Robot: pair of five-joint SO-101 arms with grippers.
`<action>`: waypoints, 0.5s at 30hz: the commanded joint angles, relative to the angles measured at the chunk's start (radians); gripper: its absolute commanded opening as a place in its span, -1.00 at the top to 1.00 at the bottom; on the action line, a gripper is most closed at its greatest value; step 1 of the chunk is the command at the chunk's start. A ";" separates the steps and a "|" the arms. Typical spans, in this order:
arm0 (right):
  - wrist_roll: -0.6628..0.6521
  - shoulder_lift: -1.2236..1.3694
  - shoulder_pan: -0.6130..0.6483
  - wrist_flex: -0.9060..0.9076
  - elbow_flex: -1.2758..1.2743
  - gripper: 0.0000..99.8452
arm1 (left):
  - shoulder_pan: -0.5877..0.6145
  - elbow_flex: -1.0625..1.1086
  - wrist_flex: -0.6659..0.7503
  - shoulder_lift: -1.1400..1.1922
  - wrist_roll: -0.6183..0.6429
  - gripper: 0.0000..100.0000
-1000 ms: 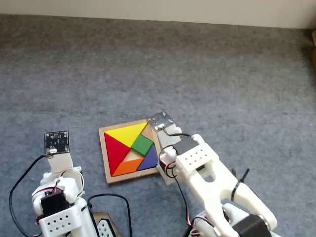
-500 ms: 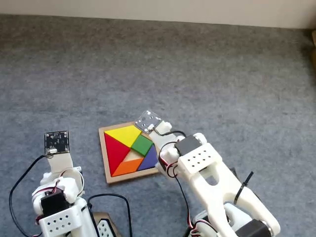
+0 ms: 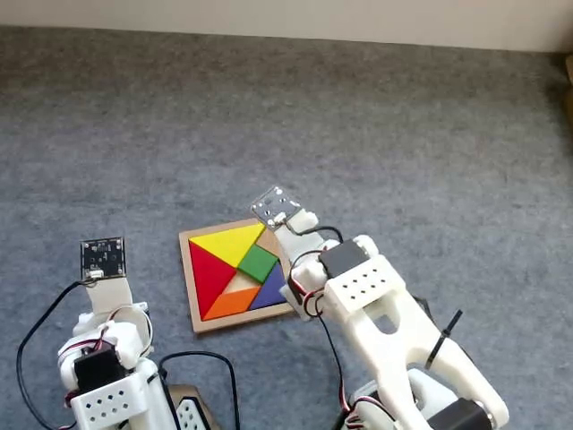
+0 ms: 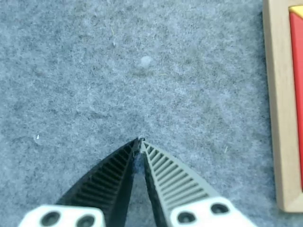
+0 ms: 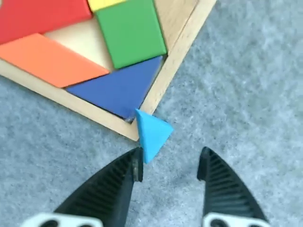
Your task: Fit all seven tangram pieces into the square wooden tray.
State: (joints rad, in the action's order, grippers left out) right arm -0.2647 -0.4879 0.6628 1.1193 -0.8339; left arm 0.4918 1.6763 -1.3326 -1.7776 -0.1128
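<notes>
Right claw (image 5: 171, 158) wide around light-blue triangle (image 5: 152, 132) lying on desk (image 4: 94, 71) against tray (image 5: 71, 101) corner, likely set to pinch it for a bare slot; left claw (image 4: 138, 142) closed, empty, parked beside tray, out of the way.

White arms (image 3: 385, 309) with black servos (image 3: 343, 258)

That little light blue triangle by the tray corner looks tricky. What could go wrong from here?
The light blue triangle sits off-centre, close to one of the open jaws, and seems to lean on the tray rim. Closing might flick it away rather than grip it. The jaws could also bump the tray and shift the dark blue piece already seated.
</notes>
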 commanded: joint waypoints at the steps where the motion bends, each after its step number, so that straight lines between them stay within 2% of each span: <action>1: 0.066 -0.031 0.048 -0.038 0.051 0.57 | 0.010 0.021 -0.003 -0.041 -0.006 0.99; 15: 0.083 0.323 0.050 -0.062 0.102 0.57 | 0.010 0.021 -0.003 -0.041 -0.006 0.99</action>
State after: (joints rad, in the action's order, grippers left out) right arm -0.1849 -0.1718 0.7027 1.0610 -0.7879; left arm 0.4918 1.6763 -1.3326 -1.7776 -0.1128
